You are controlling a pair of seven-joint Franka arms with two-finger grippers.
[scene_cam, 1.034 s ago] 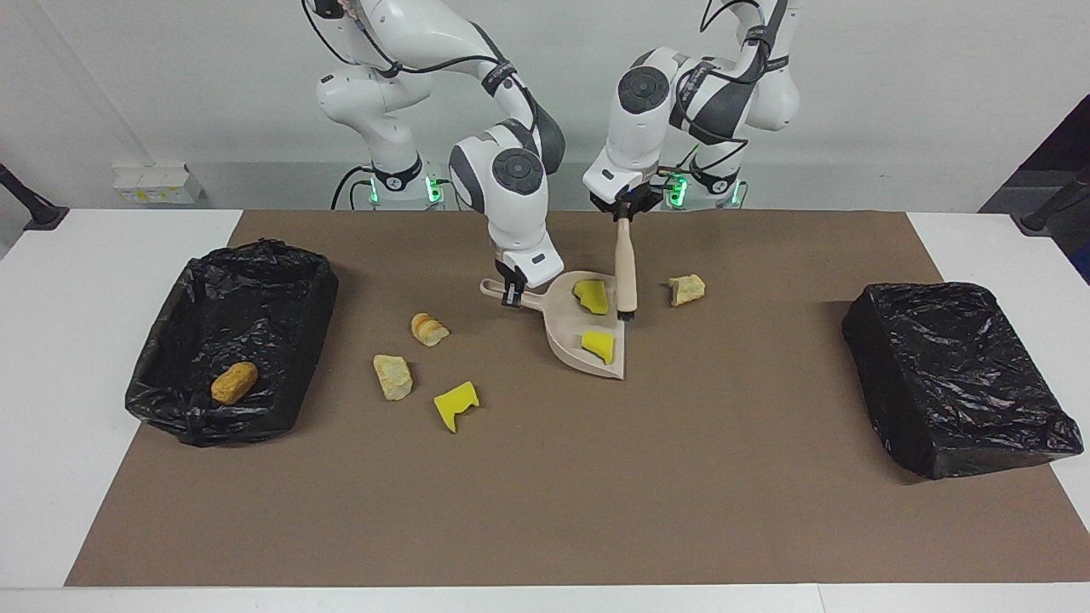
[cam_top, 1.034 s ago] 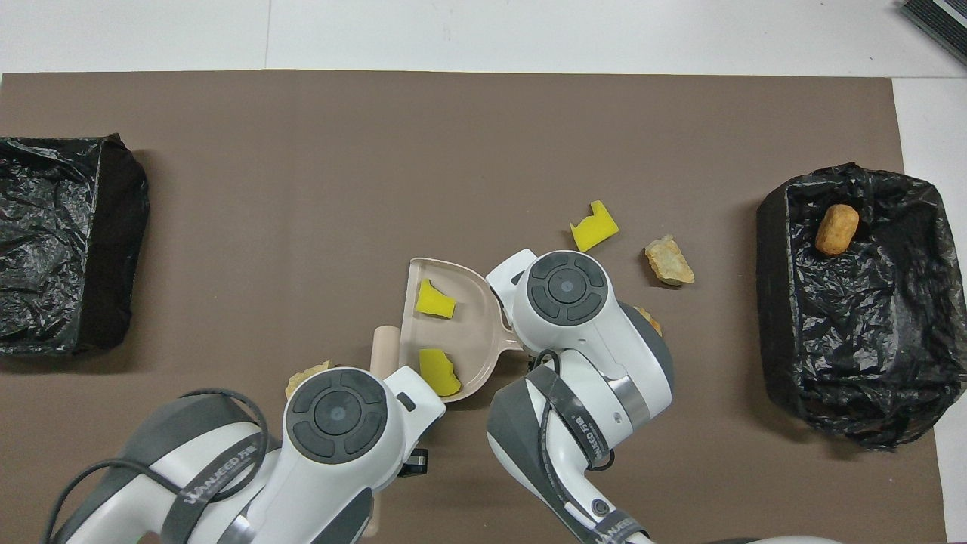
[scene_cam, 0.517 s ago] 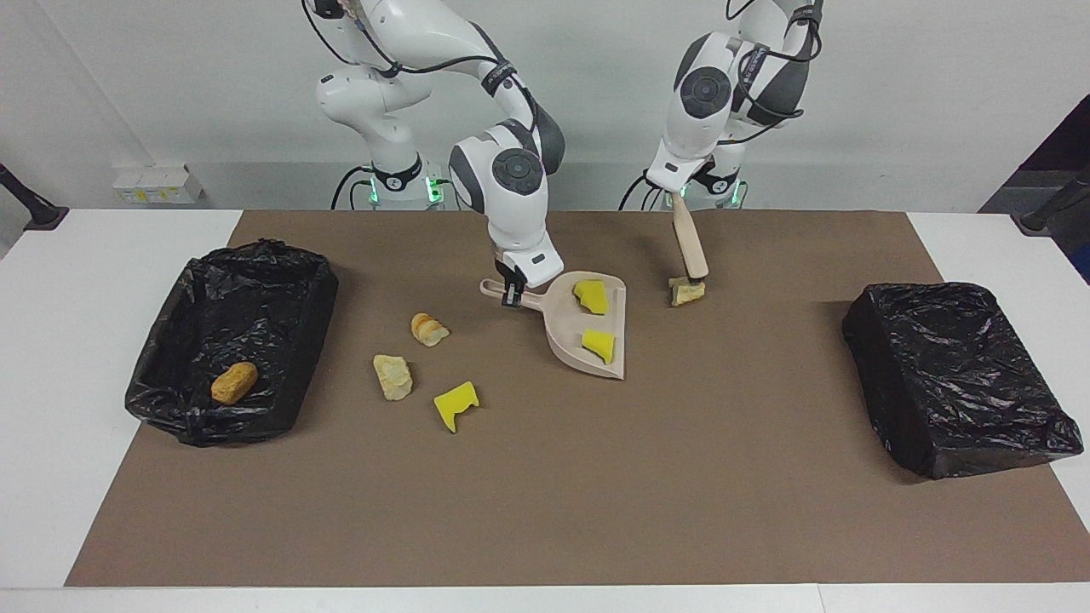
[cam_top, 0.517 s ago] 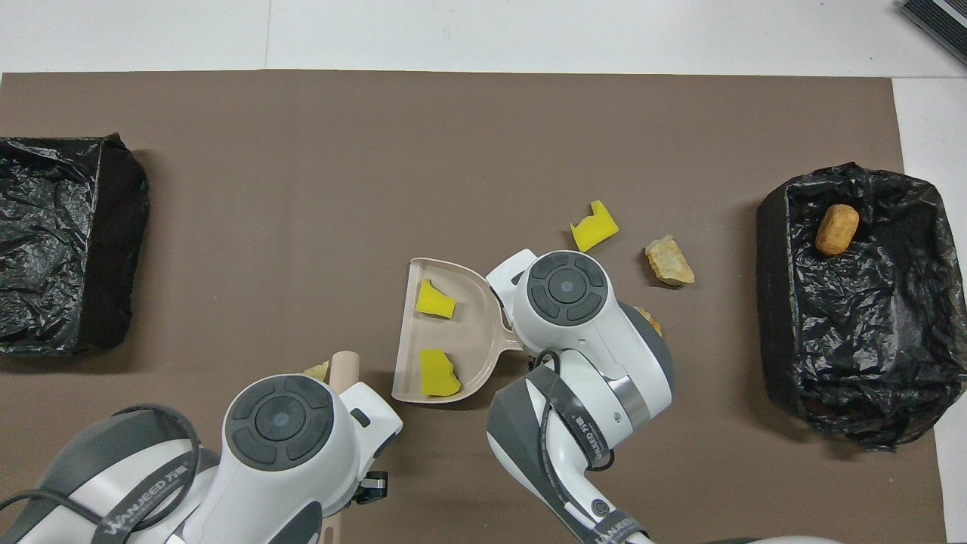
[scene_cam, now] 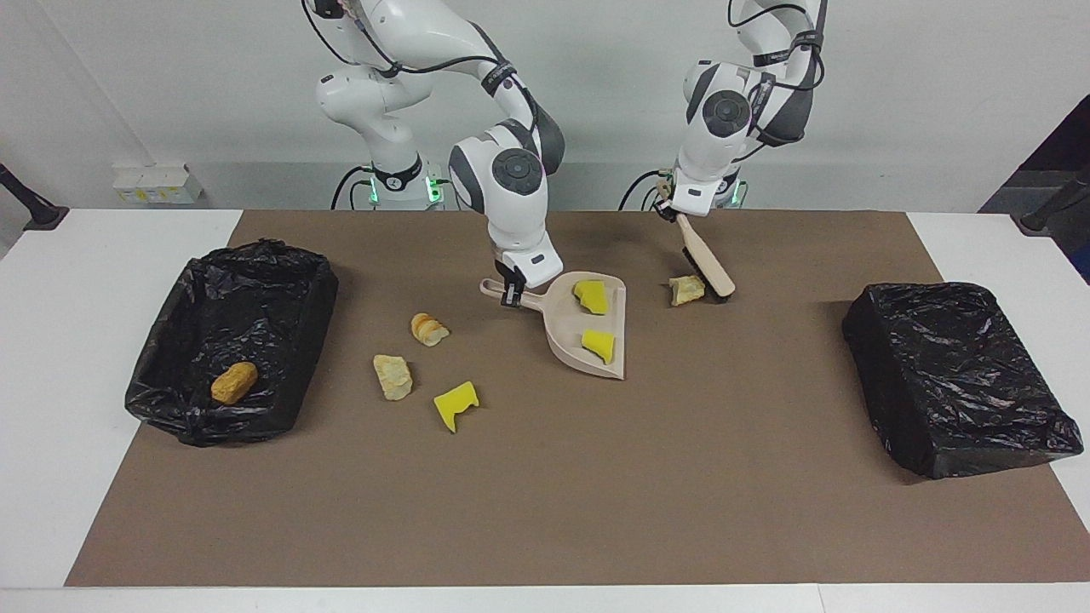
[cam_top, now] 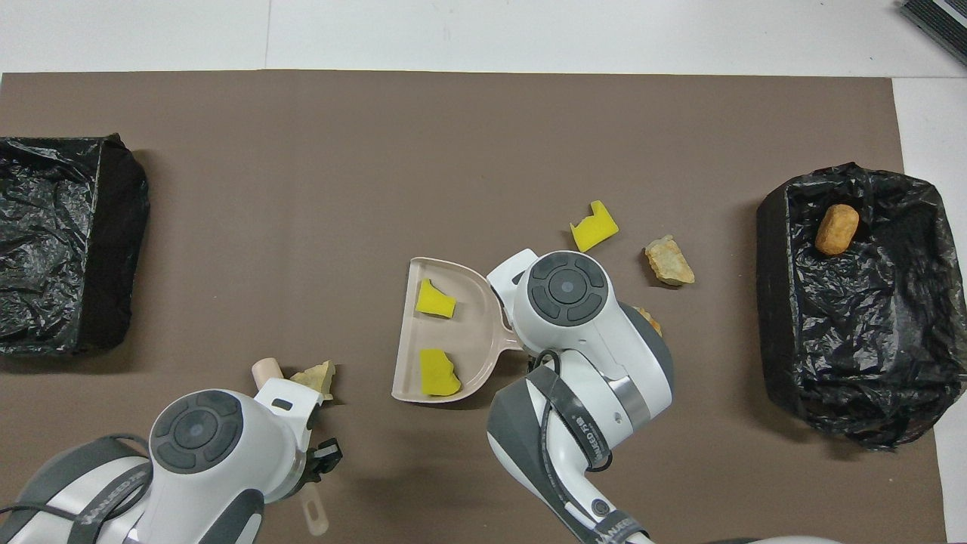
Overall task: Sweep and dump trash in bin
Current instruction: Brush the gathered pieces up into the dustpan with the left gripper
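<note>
Trash, a pale beige bread-like lump (scene_cam: pixel 686 289), touches the beige black-bristled brush (scene_cam: pixel 705 260), tilted, clamped in left gripper (scene_cam: pixel 673 210); right gripper (scene_cam: pixel 512 294), arm bent down, pinches beige plastic dustpan (scene_cam: pixel 588 328) handle.

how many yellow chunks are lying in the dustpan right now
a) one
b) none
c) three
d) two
d) The dustpan holds two yellow chunks, one nearer the robots and one farther from them; a third yellow chunk lies on the mat outside it.
</note>
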